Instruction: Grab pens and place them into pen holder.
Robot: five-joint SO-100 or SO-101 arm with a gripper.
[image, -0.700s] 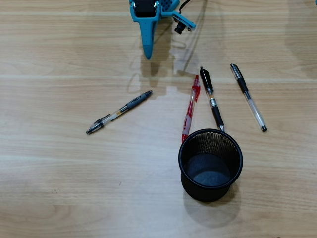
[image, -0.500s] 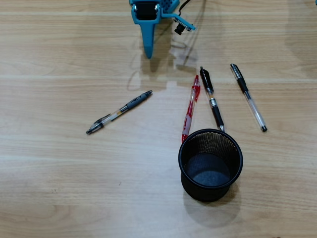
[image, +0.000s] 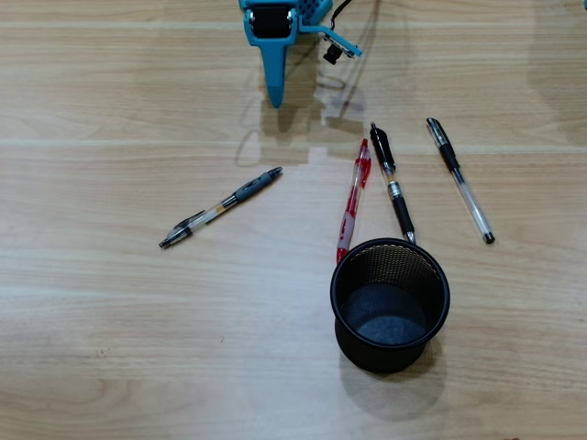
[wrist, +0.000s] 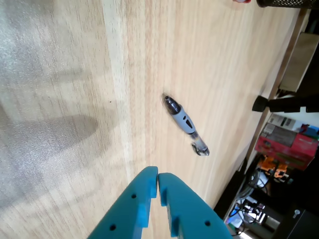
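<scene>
Four pens lie flat on the wooden table point(image: 110, 348), none yet in the pen holder point(image: 390, 304), a black mesh cup standing upright and empty at the near right of the overhead view. The grey-gripped pen point(image: 221, 207) lies alone at the left, well apart from the cup, its long axis running diagonally from near left to far right. The red pen point(image: 352, 200) and a black pen point(image: 393, 183) lie side by side just beyond the cup's rim, their near ends close to it or touching (the overhead angle does not settle which), and a second black pen point(image: 459, 179) lies further right. The blue gripper point(wrist: 157, 185) hangs at the far edge of the overhead view, its fingers brought together to a hairline seam and holding nothing. In the wrist view the grey-gripped pen sits ahead of the fingertips and slightly right, clear of them, lying slantwise to the finger line. The likely next move is to spread the jaws and come down across that barrel, which probably calls for some wrist turn so that the fingers straddle it crosswise.
</scene>
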